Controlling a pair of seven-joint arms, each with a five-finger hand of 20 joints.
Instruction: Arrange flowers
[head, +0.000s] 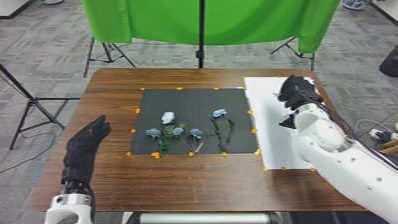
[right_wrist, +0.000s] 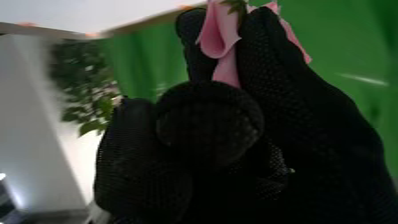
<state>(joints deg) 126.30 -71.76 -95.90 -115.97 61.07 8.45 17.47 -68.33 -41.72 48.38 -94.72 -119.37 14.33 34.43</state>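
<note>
One pink bloom (right_wrist: 226, 70), probably light and easily creased, sits pinched in the right hand (head: 299, 91), far right, best held below its petals (right_wrist: 212, 42).

This looks like a robotics lab: white robot arm (head: 355, 172) lower right, green backdrop (head: 258, 22) at top, tripod (head: 33, 101) at left.

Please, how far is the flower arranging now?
Probably partway. Laid out already: blue flowers and a white flower, lying with their stems on the dark mat. In hand: the right robot hand, at the white sheet, pinches what looks like a pink flower. Remaining: placing that one, it seems; I cannot tell where it should go.
</note>
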